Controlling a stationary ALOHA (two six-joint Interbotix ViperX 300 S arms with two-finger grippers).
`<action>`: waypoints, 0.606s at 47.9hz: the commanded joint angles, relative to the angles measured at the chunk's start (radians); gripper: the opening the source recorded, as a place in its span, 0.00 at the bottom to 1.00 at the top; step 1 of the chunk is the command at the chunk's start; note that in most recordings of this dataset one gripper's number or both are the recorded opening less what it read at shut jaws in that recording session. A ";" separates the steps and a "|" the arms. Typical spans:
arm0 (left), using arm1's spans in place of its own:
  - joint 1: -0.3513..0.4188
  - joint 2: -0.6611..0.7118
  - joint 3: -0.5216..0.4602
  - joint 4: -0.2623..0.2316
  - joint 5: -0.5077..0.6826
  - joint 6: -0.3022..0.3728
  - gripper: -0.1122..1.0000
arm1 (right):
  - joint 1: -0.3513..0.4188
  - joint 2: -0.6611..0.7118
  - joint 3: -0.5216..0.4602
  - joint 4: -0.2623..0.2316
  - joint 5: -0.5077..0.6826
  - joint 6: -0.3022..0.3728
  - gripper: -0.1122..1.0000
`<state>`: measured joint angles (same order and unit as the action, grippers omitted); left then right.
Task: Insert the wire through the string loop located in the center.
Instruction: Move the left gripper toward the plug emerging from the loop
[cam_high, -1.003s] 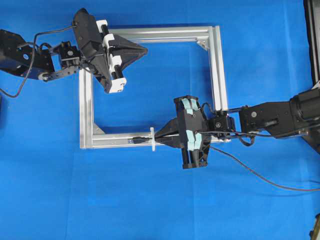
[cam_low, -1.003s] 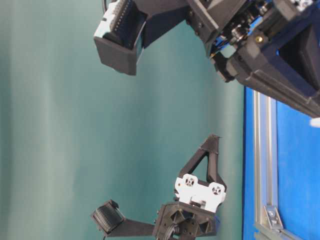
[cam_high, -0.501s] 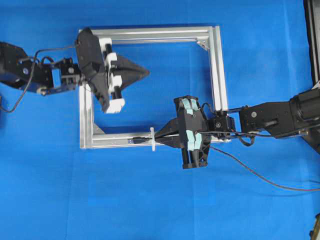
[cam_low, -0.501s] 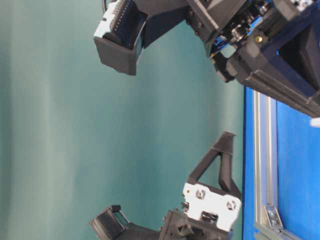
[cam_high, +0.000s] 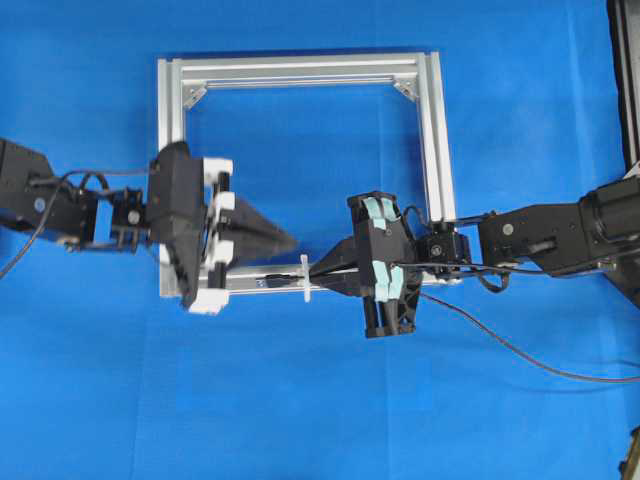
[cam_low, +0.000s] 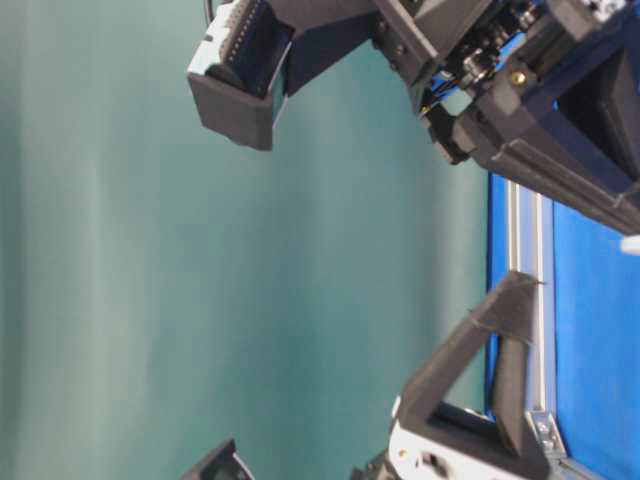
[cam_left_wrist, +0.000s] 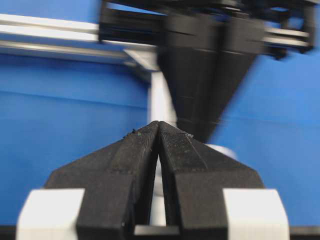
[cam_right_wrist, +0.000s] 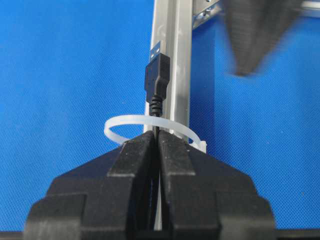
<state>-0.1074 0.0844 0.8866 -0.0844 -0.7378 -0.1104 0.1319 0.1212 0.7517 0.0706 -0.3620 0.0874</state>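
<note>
We hold the thin black wire (cam_right_wrist: 156, 131) pinched between the closed fingers of our right gripper (cam_high: 318, 272), its dark rectangular plug (cam_right_wrist: 157, 76) already poking through the small white plastic string loop (cam_right_wrist: 152, 126), which stands on the front rail of the silver square aluminium frame (cam_high: 432, 150), at about six o'clock from the frame's centre in the overhead view. Our left gripper (cam_high: 288, 241) has its black tapered fingers pressed together on nothing, tip aimed toward three o'clock, near the plug.

Our worry is that the left fingers, shut as they are, cannot take the plug; nudging in closed could knock it sideways or push it back out of the loop. Letting go on the right too soon would let the wire's own spring drag it free.

Both arms reach in nearly level, left from nine o'clock, right from three, wrists tipped downward.
</note>
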 joint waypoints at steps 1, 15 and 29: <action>-0.035 -0.028 -0.011 0.002 -0.003 -0.006 0.10 | 0.003 -0.012 -0.014 0.002 -0.009 0.002 0.08; -0.112 -0.028 -0.017 0.003 -0.003 -0.044 0.10 | 0.003 -0.012 -0.014 0.000 -0.009 0.002 0.08; -0.110 -0.025 -0.026 0.003 0.031 -0.054 0.10 | 0.006 -0.012 -0.011 0.002 -0.015 0.002 0.08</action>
<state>-0.2163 0.0844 0.8820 -0.0844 -0.7102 -0.1641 0.1335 0.1212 0.7501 0.0706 -0.3666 0.0874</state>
